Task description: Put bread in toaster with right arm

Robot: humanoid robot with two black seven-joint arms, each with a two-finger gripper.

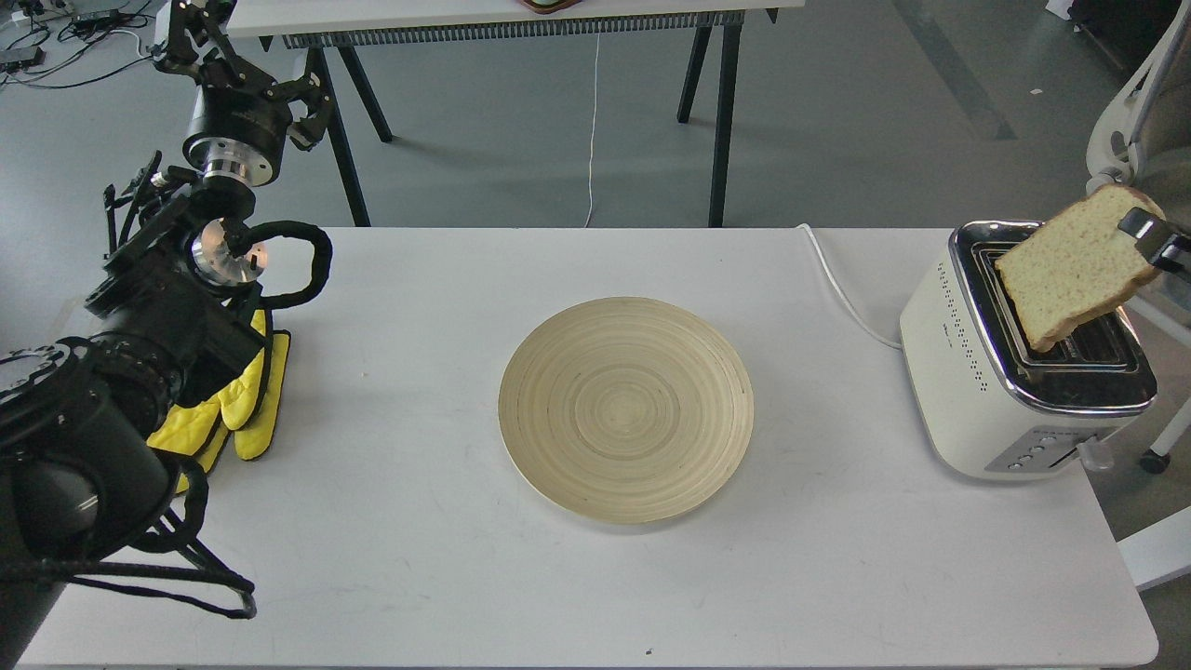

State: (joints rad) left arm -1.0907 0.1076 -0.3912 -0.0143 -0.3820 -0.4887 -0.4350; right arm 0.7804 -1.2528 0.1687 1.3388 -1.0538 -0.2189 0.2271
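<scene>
Starting nearest us: our left arm (112, 391) comes in thick at the lower left, cables looping onto the white table (595, 577). Yellow mitt (233, 400) lies flat beside that arm, partly hidden under it. Round bamboo plate (625, 409) sits mid-table with nothing on it.

Further right, the toaster (986, 391) stands near the table's right edge, chrome top up, both slots visible, button row on the near face. Its white cord (842, 288) runs off the back edge of the table.

The bread (1075, 265) is tilted over the toaster, lower corner down at the slot, whether inside it or just above we cannot tell. Our right gripper (1154, 244) enters at the frame's right edge and is clamped on the slice's upper right crust; only the finger ends show.

Far left, our left gripper (191, 33) is raised beyond the table's back edge, holding nothing, fingers spread apart.

Behind the table: a second table on black trestle legs (712, 112), grey floor, part of a white chair (1130, 121) at far right.
</scene>
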